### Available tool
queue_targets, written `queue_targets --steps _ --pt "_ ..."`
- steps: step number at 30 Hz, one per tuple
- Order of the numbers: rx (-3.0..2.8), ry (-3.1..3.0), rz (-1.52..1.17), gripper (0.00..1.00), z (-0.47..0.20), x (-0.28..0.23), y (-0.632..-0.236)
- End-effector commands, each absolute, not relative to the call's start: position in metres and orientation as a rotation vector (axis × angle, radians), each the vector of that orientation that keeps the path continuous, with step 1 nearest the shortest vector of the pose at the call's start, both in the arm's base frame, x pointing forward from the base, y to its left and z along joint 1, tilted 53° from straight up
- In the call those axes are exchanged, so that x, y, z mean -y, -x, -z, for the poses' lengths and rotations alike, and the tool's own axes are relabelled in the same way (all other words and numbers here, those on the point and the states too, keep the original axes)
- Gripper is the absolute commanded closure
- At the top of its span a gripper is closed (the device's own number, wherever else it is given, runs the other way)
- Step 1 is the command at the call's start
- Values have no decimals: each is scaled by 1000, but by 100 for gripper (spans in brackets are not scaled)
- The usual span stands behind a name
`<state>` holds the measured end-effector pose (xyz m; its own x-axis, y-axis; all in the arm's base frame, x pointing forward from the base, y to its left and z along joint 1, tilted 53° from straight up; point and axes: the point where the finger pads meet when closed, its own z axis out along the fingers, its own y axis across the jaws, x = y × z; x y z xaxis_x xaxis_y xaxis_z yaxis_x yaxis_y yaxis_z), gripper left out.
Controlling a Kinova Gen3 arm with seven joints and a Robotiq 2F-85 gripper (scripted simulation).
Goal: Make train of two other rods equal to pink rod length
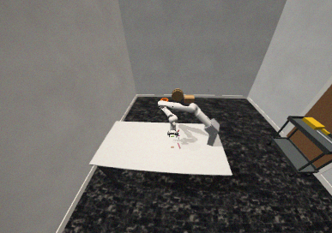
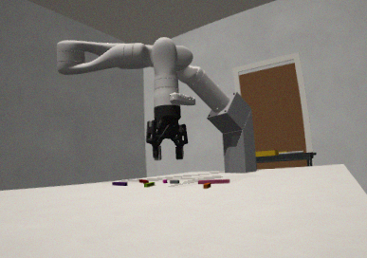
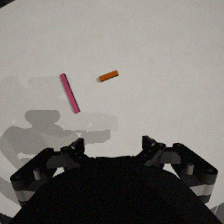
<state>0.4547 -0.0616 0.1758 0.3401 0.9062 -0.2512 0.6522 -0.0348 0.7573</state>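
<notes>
My gripper (image 2: 168,153) hangs open and empty well above the white table, over a row of small rods. In the exterior view I see a purple rod (image 2: 119,183), a red rod (image 2: 143,180), a lime rod (image 2: 149,184), a magenta rod (image 2: 165,180) next to a grey rod (image 2: 174,181), the long pink rod (image 2: 213,181) and a short orange rod (image 2: 207,186). In the wrist view the pink rod (image 3: 70,93) lies flat with the orange rod (image 3: 108,75) a short way to its right, apart from it. My fingers show at the bottom edge there.
The arm's grey base block (image 2: 236,138) stands on the table behind the rods. A grey shelf cart (image 1: 311,143) with a yellow object stands at the right wall, off the table. The table's edges (image 1: 159,169) are far from the rods.
</notes>
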Motion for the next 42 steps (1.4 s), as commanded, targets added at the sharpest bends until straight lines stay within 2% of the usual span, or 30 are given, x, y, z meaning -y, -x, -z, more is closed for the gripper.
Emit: queue_targets --steps 1,10,25,39,40,42 --pt "-1356 -1791 -407 0 -175 56 -458" --pt "-1089 -1981 -565 0 -174 36 -469" --pt "-338 -2368 -922 0 -156 -28 -483" --pt "-125 -2445 -995 0 -148 -47 -483" --pt "-125 -2445 -995 76 -148 -47 -483" --pt "-125 -2445 -995 76 -148 -47 -483"
